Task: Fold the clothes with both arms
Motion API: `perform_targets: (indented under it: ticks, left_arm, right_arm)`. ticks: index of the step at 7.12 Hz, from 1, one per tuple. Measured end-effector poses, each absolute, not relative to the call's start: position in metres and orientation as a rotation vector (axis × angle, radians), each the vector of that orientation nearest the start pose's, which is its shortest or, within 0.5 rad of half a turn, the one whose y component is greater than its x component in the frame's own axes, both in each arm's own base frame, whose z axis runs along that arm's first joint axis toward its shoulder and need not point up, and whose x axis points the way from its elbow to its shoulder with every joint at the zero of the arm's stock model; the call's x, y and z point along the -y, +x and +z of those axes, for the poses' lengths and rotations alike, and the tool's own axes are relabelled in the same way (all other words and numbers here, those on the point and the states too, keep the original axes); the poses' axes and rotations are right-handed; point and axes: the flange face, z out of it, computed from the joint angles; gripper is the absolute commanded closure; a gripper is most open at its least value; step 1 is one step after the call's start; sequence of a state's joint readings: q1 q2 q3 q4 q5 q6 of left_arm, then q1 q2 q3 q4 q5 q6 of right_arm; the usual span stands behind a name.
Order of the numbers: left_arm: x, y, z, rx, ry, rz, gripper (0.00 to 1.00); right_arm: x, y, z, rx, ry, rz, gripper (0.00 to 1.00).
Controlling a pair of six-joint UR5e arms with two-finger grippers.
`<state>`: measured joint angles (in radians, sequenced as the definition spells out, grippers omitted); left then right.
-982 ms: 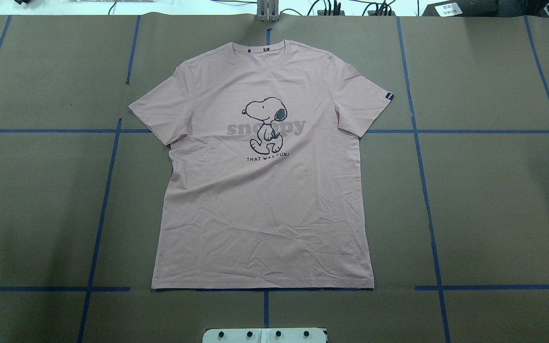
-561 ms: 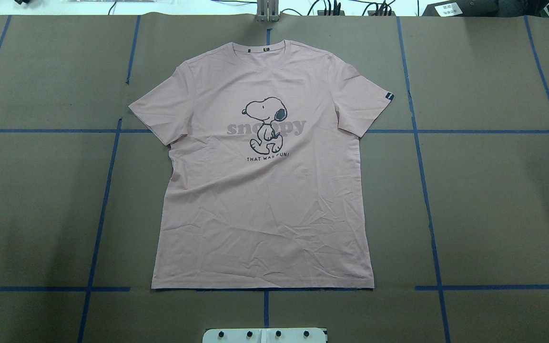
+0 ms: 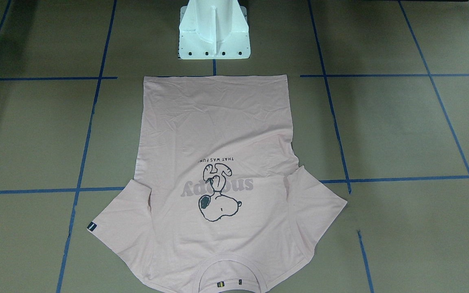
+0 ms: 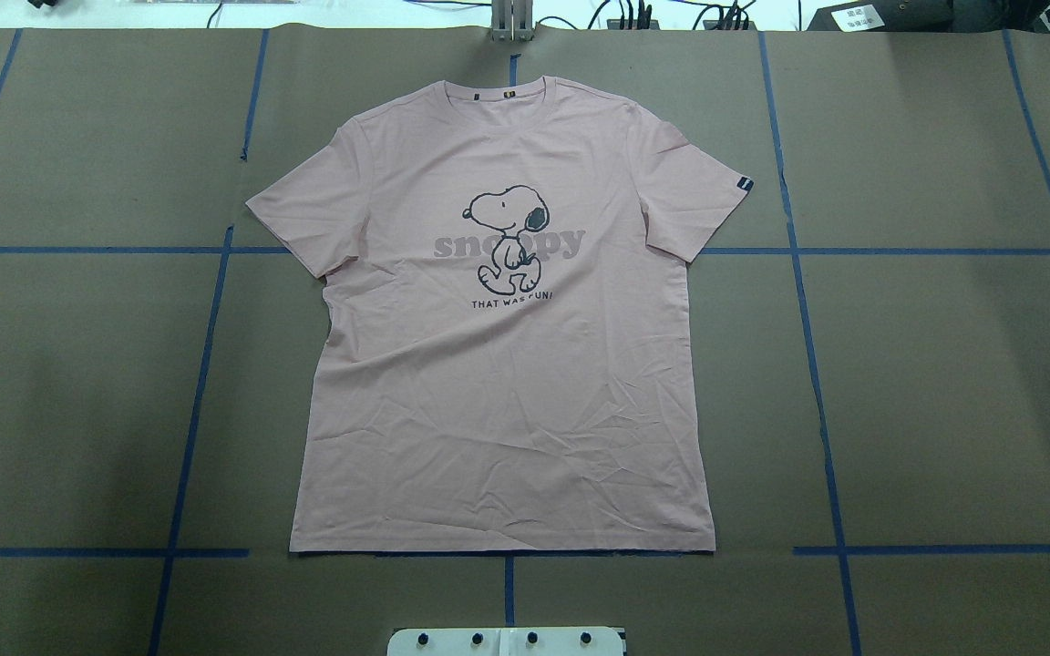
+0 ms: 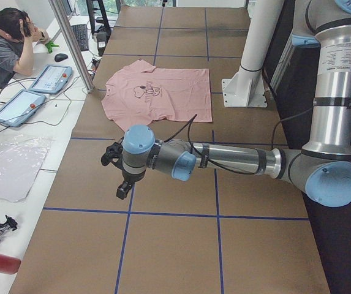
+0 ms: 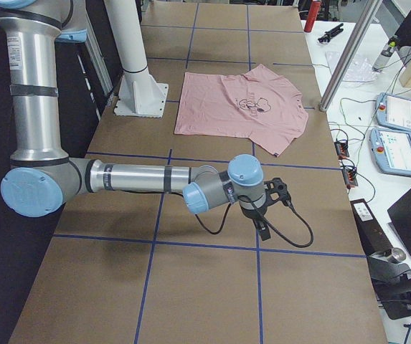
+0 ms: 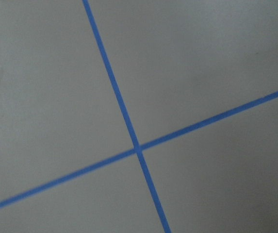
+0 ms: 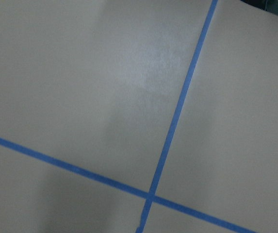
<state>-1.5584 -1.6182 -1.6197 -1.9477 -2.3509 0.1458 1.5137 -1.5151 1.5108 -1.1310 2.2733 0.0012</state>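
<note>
The clothes are one pale pink T-shirt (image 4: pixel 502 364) lying flat and face up at the table's middle, with a dark cartoon-dog print (image 4: pixel 509 239) and a small black sleeve tag (image 4: pixel 744 183). Its collar (image 3: pixel 227 273) points away from the robot base. The shirt also shows in both side views (image 5: pixel 157 95) (image 6: pixel 241 104). Both arms hover far from the shirt, over bare table. The left gripper (image 5: pixel 121 184) hangs high toward the table's left end, the right gripper (image 6: pixel 264 228) toward its right end. Both are open. The wrist views show only tape lines.
Brown paper with a blue tape grid (image 4: pixel 812 364) covers the table. The white pedestal base (image 3: pixel 214 30) stands just behind the shirt's hem. A person (image 5: pixel 7 49) sits at a side bench with tablets (image 5: pixel 51 78).
</note>
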Motion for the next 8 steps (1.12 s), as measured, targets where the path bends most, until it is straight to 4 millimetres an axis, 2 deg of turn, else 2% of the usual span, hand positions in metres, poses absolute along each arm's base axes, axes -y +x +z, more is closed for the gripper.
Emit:
perform_targets:
  ticks: [1, 3, 4, 5, 6, 7, 8]
  left_arm:
    - [0.557, -0.056, 0.543, -0.727, 0.613, 0.364, 0.00]
    - [0.614, -0.050, 0.503, -0.755, 0.716, 0.322, 0.00]
    - [0.632, -0.041, 0.489, -0.771, 0.734, 0.315, 0.00]
    - [0.639, -0.025, 0.477, -0.791, 0.763, 0.325, 0.00]
    - [0.640, 0.003, 0.465, -0.837, 0.775, 0.312, 0.00]
    - [0.638, 0.046, 0.456, -0.907, 0.745, 0.282, 0.00]
    - [0.637, 0.084, 0.448, -0.958, 0.703, 0.239, 0.00]
  right_arm:
    - [0.566, 0.035, 0.608, 0.714, 0.408, -0.194, 0.00]
    - [0.619, 0.024, 0.575, 0.772, 0.417, -0.165, 0.00]
    - [0.640, 0.010, 0.550, 0.807, 0.417, -0.145, 0.00]
    - [0.654, -0.011, 0.525, 0.843, 0.410, -0.101, 0.00]
    - [0.663, -0.044, 0.504, 0.876, 0.403, -0.047, 0.00]
    - [0.669, -0.087, 0.485, 0.895, 0.396, 0.011, 0.02]
    - [0.676, -0.140, 0.461, 0.896, 0.391, 0.073, 0.09]
